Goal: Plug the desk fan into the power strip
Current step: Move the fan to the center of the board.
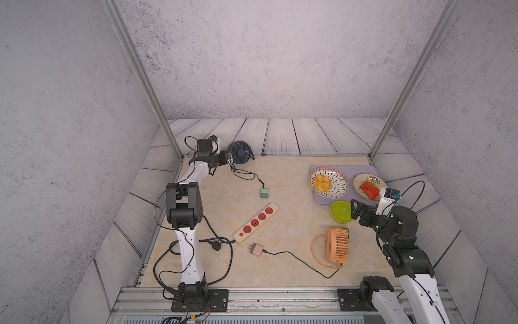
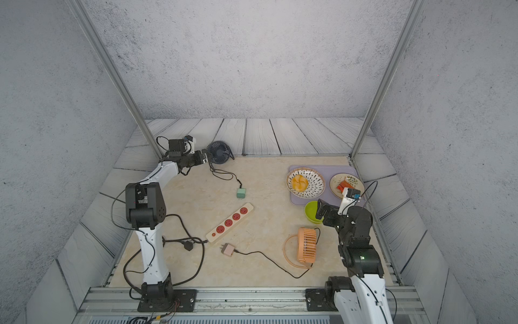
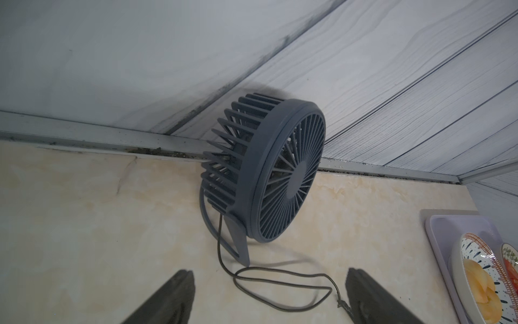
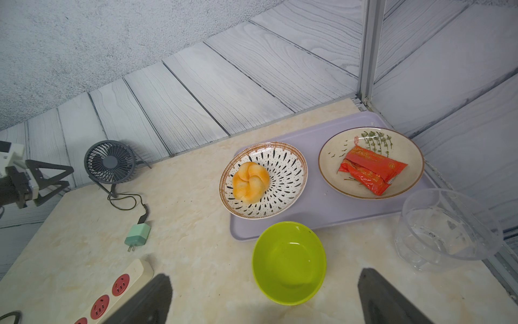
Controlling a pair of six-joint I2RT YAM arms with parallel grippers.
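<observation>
- Tabletop [image 1: 283, 185]: nothing is plugged in anywhere.
- Power strip [image 1: 256, 223]: lies diagonally, left of centre. All 4 red sockets are empty.
- 2 fans: the dark blue fan [image 1: 240, 152] stands upright at the back left edge. The orange fan [image 1: 337, 244] sits at the near right.
- Left gripper [image 3: 270, 276]: jaws wide and empty, just beside the dark blue fan, with its cable looped on the table between the fingers.
- Right gripper [image 1: 354, 209]: jaws wide and empty, over the green bowl [image 1: 340, 211], well apart from the strip.
- Green plug [image 1: 263, 193]: on the dark fan's cable, near the strip's far end, prongs toward it, not touching.
- Pink plug [image 1: 256, 249]: on the orange fan's cord, near the strip's button end.
- Judgement: barely begun. Picking up a plug, aligning it and inserting it are all left.
</observation>
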